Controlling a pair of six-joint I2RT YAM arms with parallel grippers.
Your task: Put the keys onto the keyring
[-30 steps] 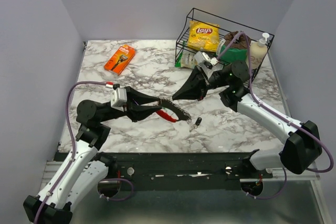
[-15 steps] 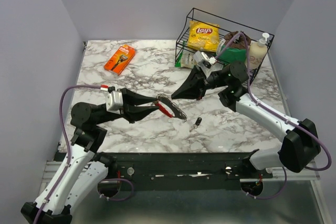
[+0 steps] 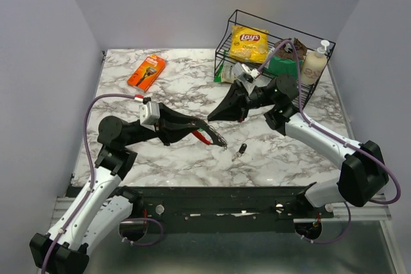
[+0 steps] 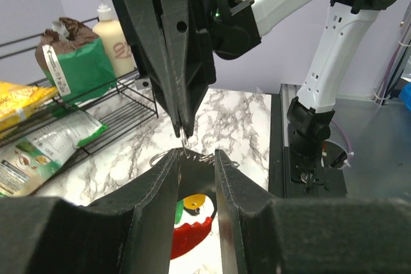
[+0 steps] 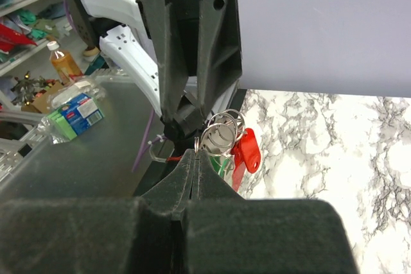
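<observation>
My left gripper (image 3: pixel 204 130) is shut on the keyring (image 3: pixel 212 137), a grey loop with a red curved side, and holds it above the middle of the table. In the left wrist view the red side (image 4: pixel 190 235) shows between my fingers, with a yellow key head (image 4: pixel 194 202) and a green one hanging on it. My right gripper (image 3: pixel 214 117) is shut on a small split ring (image 5: pixel 196 143), its tip right at the keyring's top. Several rings and a red key head (image 5: pixel 248 152) hang beside it. A dark loose key (image 3: pixel 241 150) lies on the table.
A black wire basket (image 3: pixel 231 36) at the back right holds a yellow Lay's bag (image 3: pixel 249 43), green bags and a lotion bottle (image 3: pixel 314 63). An orange razor pack (image 3: pixel 146 72) lies at the back left.
My left arm has shifted and turned the keyring slightly up and to the left. My right gripper has moved a little left, closer to the keyring's top.
</observation>
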